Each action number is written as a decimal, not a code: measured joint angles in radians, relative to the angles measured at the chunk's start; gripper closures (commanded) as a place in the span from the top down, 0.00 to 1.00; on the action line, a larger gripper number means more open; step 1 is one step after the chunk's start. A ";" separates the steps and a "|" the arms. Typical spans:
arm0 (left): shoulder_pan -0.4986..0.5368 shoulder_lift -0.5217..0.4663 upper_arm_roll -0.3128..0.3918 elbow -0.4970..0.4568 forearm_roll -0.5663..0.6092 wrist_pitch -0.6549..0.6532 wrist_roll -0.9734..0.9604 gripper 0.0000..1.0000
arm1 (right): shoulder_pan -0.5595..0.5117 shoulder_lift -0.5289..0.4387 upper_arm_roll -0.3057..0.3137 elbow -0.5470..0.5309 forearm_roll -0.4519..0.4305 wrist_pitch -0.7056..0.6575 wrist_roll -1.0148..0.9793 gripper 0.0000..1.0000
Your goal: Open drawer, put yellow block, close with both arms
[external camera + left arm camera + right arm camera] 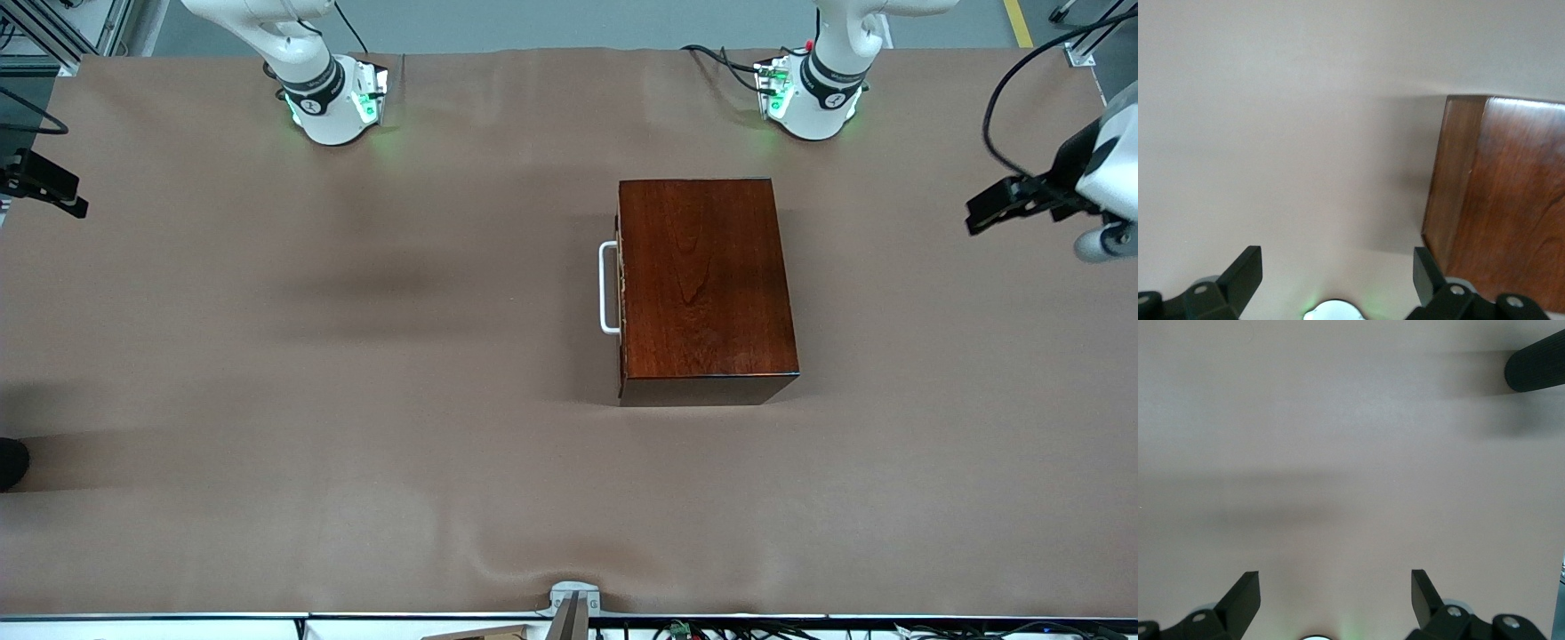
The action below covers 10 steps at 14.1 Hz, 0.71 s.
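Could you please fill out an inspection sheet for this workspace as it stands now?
Surface: brown cloth-covered table, with a ripple at the edge nearest the front camera.
Job's things: wooden box toward the left arm's end; its drawer is shut, white handle facing the right arm's end. Yellow block: nothing seen.
Clutter: a black rounded object at the table's edge at the right arm's end.
Grippers: left gripper open, over bare cloth beside the box; right gripper open, over bare cloth; both empty.
Cables: black cables at the left arm's base.
Surroundings: grey floor and metal framing around the table.
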 measured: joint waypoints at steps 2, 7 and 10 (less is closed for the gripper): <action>0.016 -0.062 -0.002 -0.081 0.000 0.029 0.045 1.00 | 0.000 0.000 0.000 0.000 0.000 0.000 0.000 1.00; 0.021 -0.148 -0.026 -0.151 0.000 0.056 0.057 1.00 | 0.000 0.000 0.000 0.000 0.000 0.000 0.000 1.00; 0.021 -0.165 -0.058 -0.148 -0.007 0.065 0.057 1.00 | 0.000 0.000 0.000 0.000 0.000 0.000 0.000 1.00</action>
